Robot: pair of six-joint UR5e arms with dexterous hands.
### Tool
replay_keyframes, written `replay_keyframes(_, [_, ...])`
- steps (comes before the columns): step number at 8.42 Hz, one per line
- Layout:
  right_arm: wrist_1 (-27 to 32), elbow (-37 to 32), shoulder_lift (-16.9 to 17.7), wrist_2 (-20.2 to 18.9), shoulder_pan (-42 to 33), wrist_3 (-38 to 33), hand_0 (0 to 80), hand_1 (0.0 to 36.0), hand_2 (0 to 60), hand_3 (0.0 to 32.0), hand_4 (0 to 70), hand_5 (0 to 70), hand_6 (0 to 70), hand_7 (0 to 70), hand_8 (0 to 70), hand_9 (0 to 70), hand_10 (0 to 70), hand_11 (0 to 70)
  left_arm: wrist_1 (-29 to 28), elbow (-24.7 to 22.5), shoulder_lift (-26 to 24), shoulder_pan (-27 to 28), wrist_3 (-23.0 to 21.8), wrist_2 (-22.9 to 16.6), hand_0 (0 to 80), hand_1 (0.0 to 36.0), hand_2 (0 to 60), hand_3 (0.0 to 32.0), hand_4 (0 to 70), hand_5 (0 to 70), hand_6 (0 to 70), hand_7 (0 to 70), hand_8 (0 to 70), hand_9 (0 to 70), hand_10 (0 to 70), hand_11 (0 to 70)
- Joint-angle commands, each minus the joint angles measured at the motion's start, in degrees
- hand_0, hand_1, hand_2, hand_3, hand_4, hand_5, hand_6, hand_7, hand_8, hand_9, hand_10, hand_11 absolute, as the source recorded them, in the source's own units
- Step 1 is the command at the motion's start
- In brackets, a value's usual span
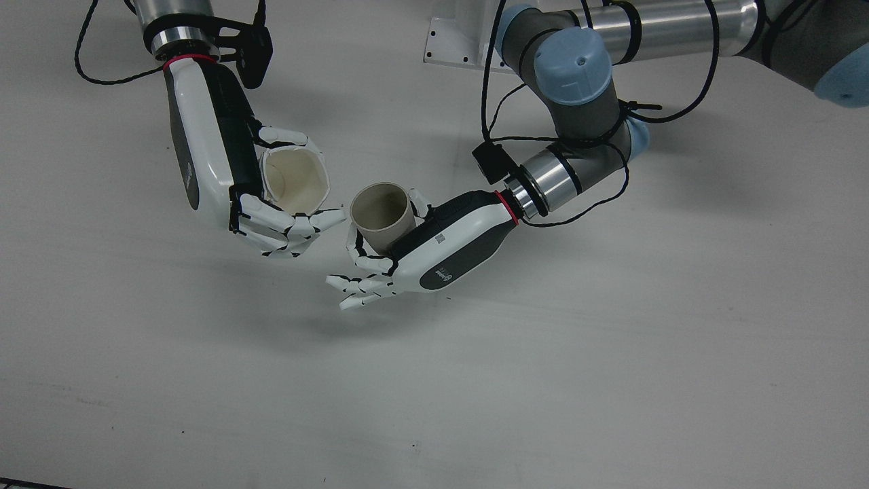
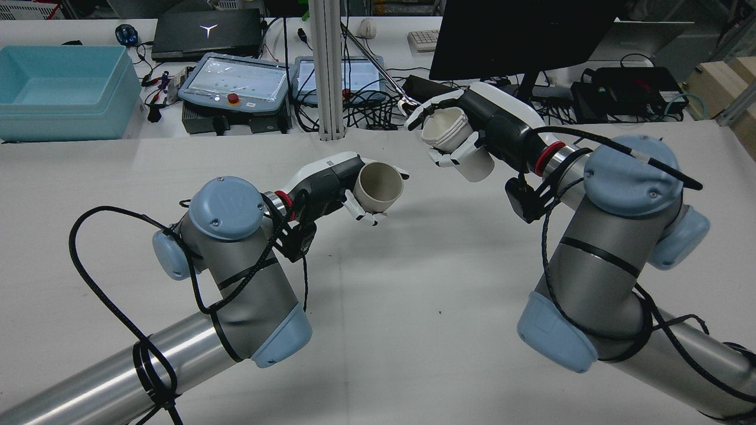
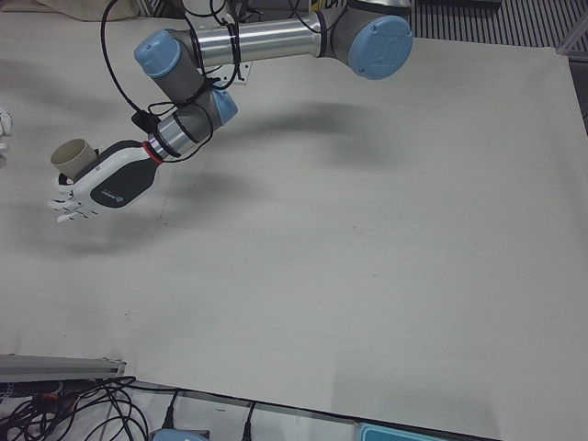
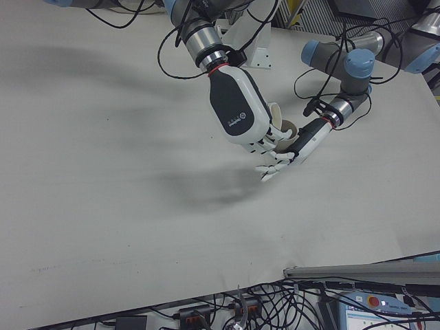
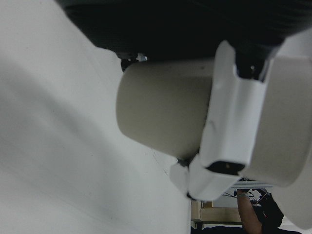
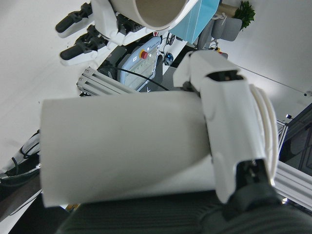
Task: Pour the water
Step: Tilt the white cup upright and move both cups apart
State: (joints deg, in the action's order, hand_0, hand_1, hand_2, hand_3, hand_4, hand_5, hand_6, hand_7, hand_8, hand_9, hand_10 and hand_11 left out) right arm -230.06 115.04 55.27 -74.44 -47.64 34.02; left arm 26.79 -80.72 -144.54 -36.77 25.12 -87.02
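Note:
My left hand (image 1: 421,251) is shut on a tan paper cup (image 1: 382,215), which it holds above the table with its mouth tilted up. The same cup (image 2: 380,188) and left hand (image 2: 331,180) appear at the middle of the rear view. Close beside it, my right hand (image 1: 227,176) is shut on a white paper cup (image 1: 294,180), squeezed slightly out of round. The white cup (image 2: 455,139) leans toward the tan one, with a small gap between their rims. The left hand view is filled by the tan cup (image 5: 165,112), the right hand view by the white cup (image 6: 122,146).
The grey-white table (image 1: 475,380) lies below both hands. A white mounting bracket (image 1: 455,41) sits near the arm bases. Beyond the far edge stand a teal bin (image 2: 59,88), teach pendants (image 2: 236,82), a monitor (image 2: 520,35) and an aluminium post (image 2: 328,71).

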Motion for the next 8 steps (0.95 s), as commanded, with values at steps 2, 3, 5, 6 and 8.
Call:
replay_keyframes(2, [0.8,13.1,10.3,1.2,-17.0,-4.4,80.0,36.0,60.0,0.0,46.1,25.2,52.1,70.0,33.9,42.2,33.4,51.3,-8.5,-7.9,15.7,-7.3,-11.1,-1.3,80.0,36.0,60.0,0.0,66.9,70.0,17.2,21.5,8.9,7.5,9.6,17.5])
replay_keyframes(3, [1.1,15.6,14.7,0.8,-21.4,-5.6,80.0,36.0,60.0,0.0,44.1,25.1,50.9,70.0,33.2,41.3,33.3,51.1,-11.0,-10.0,20.9,-10.1,-12.8,-1.3,80.0,36.0,60.0,0.0,66.9,70.0,17.1,21.5,9.0,7.6,9.6,17.5])
replay_keyframes(5, [13.6,16.6,25.4,-5.9,-30.8,-5.6,80.0,36.0,57.6,1.4,27.3,24.8,41.3,59.0,29.2,35.3,33.1,51.3,-18.2,-11.4,31.6,-16.5,-16.0,-4.2,80.0,36.0,60.0,0.0,65.7,70.0,16.0,20.5,8.5,7.4,9.5,17.5])
replay_keyframes(6, [23.4,13.3,31.3,-7.7,-32.9,-5.8,80.0,36.0,42.1,2.2,18.0,25.2,38.0,52.2,31.7,38.5,33.3,51.7,-22.4,-11.0,36.0,-20.1,-16.7,-5.8,80.0,36.0,60.0,0.0,65.4,70.0,15.1,19.9,7.9,7.2,10.1,18.1])
replay_keyframes(8, [40.3,1.6,37.5,-7.7,-33.6,-6.2,80.0,36.0,28.0,4.0,1.5,25.0,36.9,48.1,33.2,40.7,38.0,57.7,-29.7,-10.2,43.9,-23.4,-18.7,-6.4,80.0,36.0,60.0,0.0,66.8,70.0,15.4,20.3,8.0,8.0,10.9,19.3])
